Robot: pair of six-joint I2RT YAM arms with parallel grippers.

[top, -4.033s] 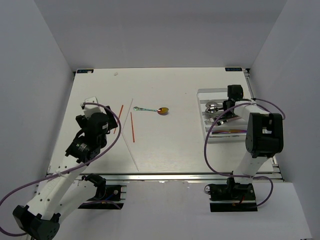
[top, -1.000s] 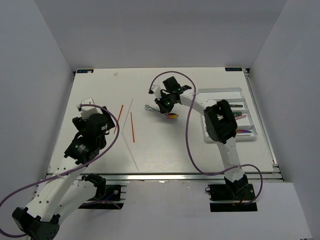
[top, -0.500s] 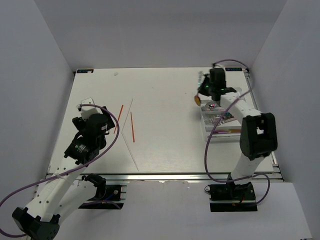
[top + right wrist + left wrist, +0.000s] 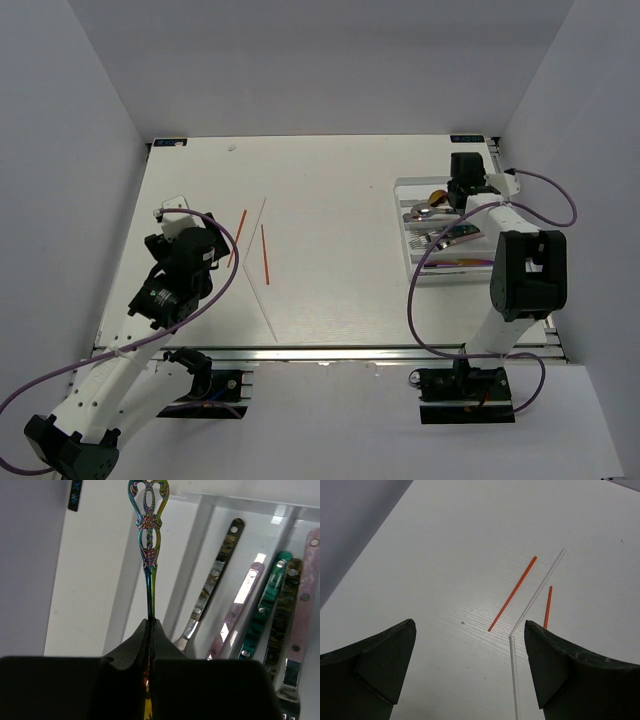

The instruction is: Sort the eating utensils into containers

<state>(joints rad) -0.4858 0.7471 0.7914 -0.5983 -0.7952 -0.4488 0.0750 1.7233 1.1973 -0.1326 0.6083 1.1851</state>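
Right gripper (image 4: 150,622) jaws pinch iridescent ornate-handled metal spoon (image 4: 148,540) over edge of white plastic divided tray (image 4: 235,499), upper right overhead. Released here, it could straddle the wall. Left gripper (image 4: 469,630) jaws spread.

An iridescent spoon (image 4: 149,555) hangs in the right claw (image 4: 150,623) over the white tray (image 4: 196,550)'s edge.

A white table (image 4: 330,290) stands between plain grey walls (image 4: 60,150).

The iridescent filigree metal spoon (image 4: 149,545) gleams glossy; the white rectangular plastic tray (image 4: 190,555) is smooth and shiny; the white surface (image 4: 445,540) looks matt, faintly grained.
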